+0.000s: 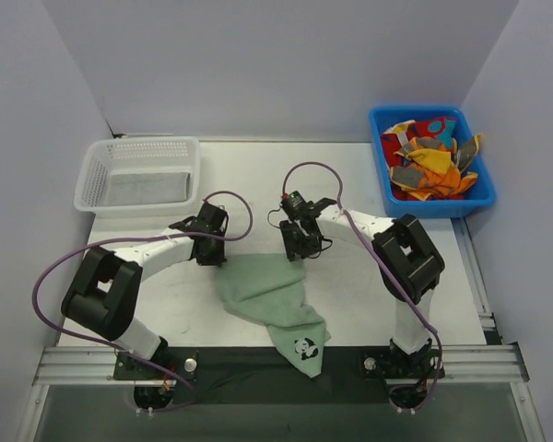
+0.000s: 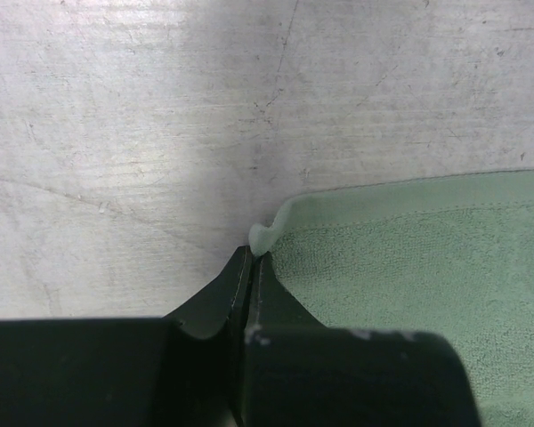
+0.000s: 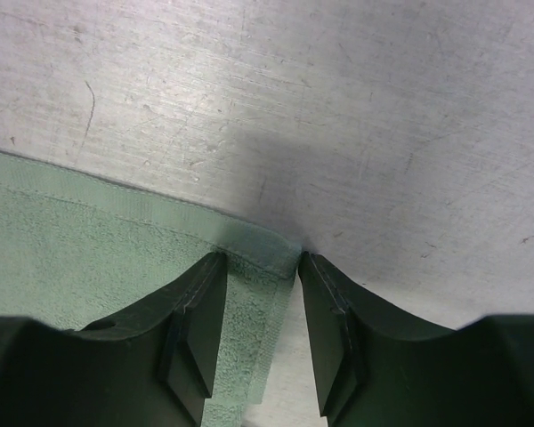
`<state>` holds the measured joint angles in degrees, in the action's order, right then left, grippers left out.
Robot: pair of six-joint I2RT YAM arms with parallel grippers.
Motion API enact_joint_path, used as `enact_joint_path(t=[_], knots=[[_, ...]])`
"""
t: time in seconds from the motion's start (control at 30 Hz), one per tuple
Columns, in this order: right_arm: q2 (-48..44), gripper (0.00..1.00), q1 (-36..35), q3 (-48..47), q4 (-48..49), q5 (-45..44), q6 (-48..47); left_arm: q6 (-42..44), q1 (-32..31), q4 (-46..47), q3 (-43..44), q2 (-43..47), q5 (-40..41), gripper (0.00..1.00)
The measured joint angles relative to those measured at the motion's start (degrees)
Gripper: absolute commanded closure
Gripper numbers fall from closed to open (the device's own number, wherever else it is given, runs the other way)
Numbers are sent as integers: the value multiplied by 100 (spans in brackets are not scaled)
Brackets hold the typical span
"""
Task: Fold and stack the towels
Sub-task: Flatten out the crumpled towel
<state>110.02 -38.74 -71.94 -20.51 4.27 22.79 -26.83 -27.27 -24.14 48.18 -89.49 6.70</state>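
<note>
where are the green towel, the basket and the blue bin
green towel (image 1: 272,295): top view, its flat middle
basket (image 1: 92,180): top view, its left mesh wall
bin (image 1: 440,208): top view, its near wall

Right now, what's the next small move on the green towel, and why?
Probably close the right gripper: its jaws stand open astride a corner of the green towel, while the left gripper is shut on the other corner.
</note>
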Motion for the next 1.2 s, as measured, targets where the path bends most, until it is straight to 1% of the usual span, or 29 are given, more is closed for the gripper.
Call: enact_joint_path(t=[0.27, 0.4, 0.5, 0.6, 0.63, 0.67, 1.0, 1.1, 1.2], knots=[[0, 64, 24, 7, -11, -4, -9, -15, 0, -2, -59, 63, -22, 100], [15, 70, -22, -13, -46, -28, -31, -15, 0, -4, -59, 63, -31, 100], [44, 77, -39, -52, -96, -57, -61, -20, 0, -7, -61, 66, -39, 100], [57, 88, -39, -70, -127, -66, -103, -26, 0, -9, -72, 76, -55, 100], [68, 95, -39, -81, -140, -63, -122, -39, 0, -9, -76, 81, -61, 100], [85, 100, -42, -105, -162, -57, -146, -48, 0, -9, -81, 83, -72, 100], [109, 100, 31, -179, -208, -22, -354, -98, 0, -81, -33, 87, -162, 100], [83, 100, 160, -229, -203, -17, -507, -42, 0, -136, 173, 87, -160, 100], [-63, 100, 481, -404, -170, -24, -699, 127, 0, -133, 627, 87, -127, 100]])
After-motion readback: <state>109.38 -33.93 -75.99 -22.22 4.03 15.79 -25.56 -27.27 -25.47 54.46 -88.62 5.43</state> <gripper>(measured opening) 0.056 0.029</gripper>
